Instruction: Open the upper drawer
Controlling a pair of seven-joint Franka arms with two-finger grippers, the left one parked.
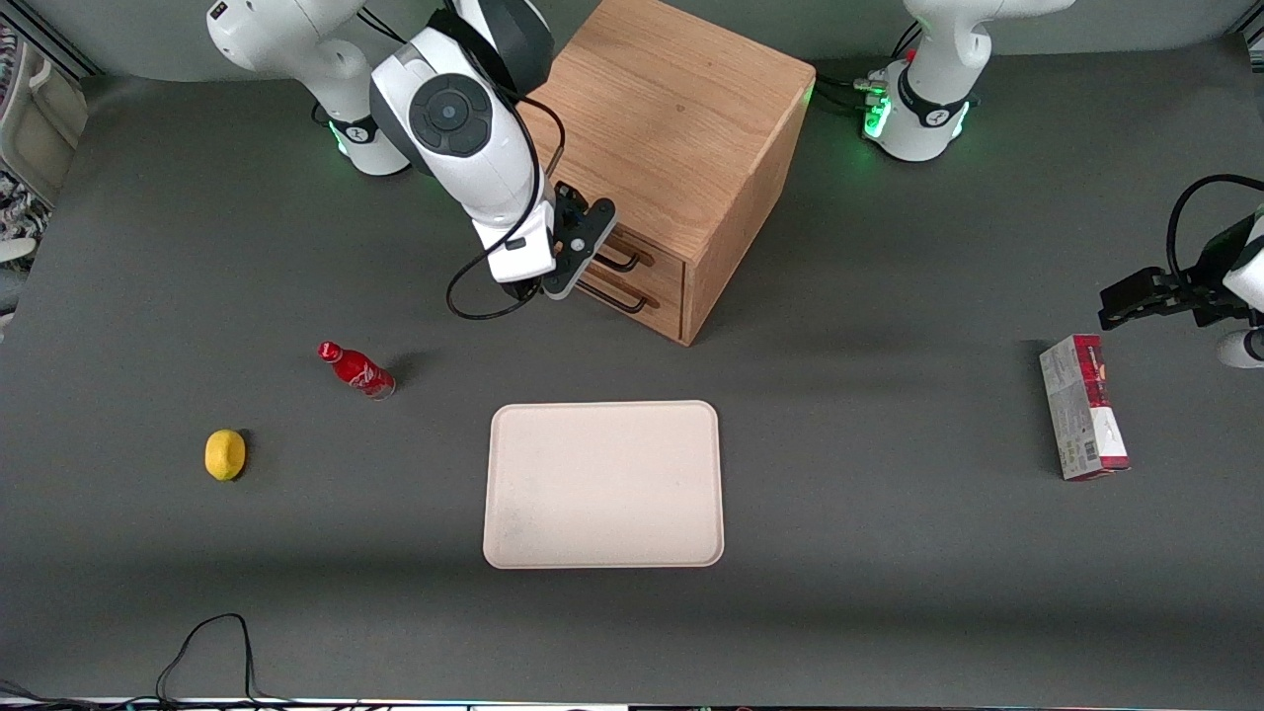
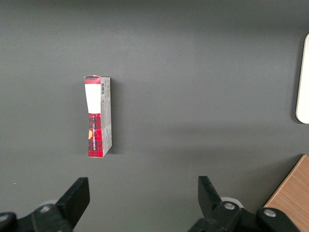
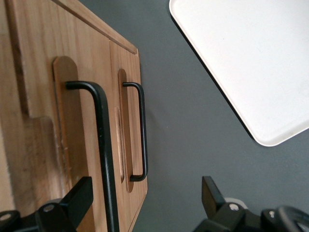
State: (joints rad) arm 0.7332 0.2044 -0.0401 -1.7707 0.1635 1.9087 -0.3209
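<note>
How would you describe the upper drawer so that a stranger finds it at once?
Find the cube-shaped oak cabinet between the arm bases. Its front carries two shallow drawers with thin black bar handles. The upper drawer is the one nearer the cabinet top, above the lower drawer; the open black gripper hovers above and in front of its handle.

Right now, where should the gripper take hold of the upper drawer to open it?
By the black bar handle of the upper drawer, probably mid-length, approached from in front of the cabinet. The bar stands off the drawer face, leaving room for a finger. The gripper is open above and in front of that handle.
</note>
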